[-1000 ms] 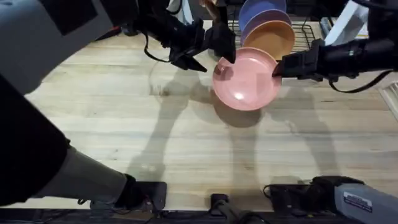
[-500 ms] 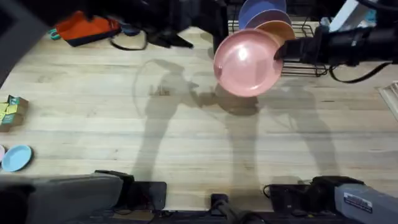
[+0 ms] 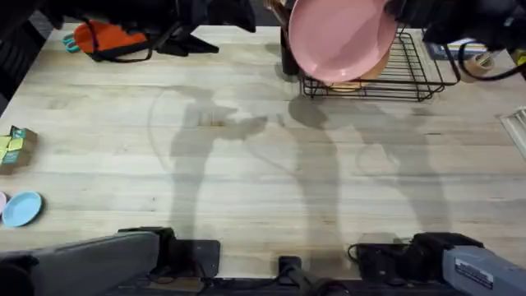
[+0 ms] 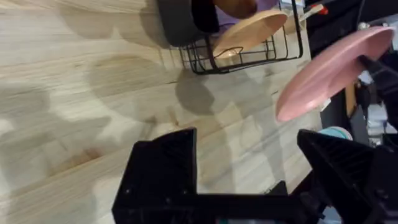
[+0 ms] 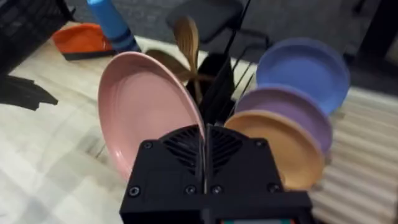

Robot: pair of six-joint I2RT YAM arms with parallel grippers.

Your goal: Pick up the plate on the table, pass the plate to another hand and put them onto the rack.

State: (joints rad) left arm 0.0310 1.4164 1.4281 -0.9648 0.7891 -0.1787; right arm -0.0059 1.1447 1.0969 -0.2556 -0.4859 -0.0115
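Observation:
The pink plate [image 3: 341, 37] hangs tilted in the air over the front of the black wire rack [image 3: 411, 78], at the far edge of the table [image 3: 246, 164]. My right gripper [image 3: 393, 16] is shut on its right rim. In the right wrist view the rim of the plate [image 5: 149, 118] runs between the closed right gripper [image 5: 204, 146]. My left gripper [image 3: 230, 33] is off to the plate's left, apart from it. It stands open with nothing in it in its own view, left gripper [image 4: 249, 180], with the plate [image 4: 336, 68] and rack [image 4: 242, 53] farther off.
An orange plate [image 5: 286, 146], a purple plate [image 5: 292, 112] and a blue plate [image 5: 305, 68] stand in the rack's slots. A black utensil holder [image 5: 217, 81] with a wooden spoon [image 5: 186, 43] stands at the rack's left end. An orange object [image 3: 103, 37], a small box [image 3: 16, 148] and a blue dish [image 3: 20, 208] lie at the left.
My right gripper has lifted the pink plate up and away, over the rack. My left arm has risen and moved left, toward the far edge of the table.

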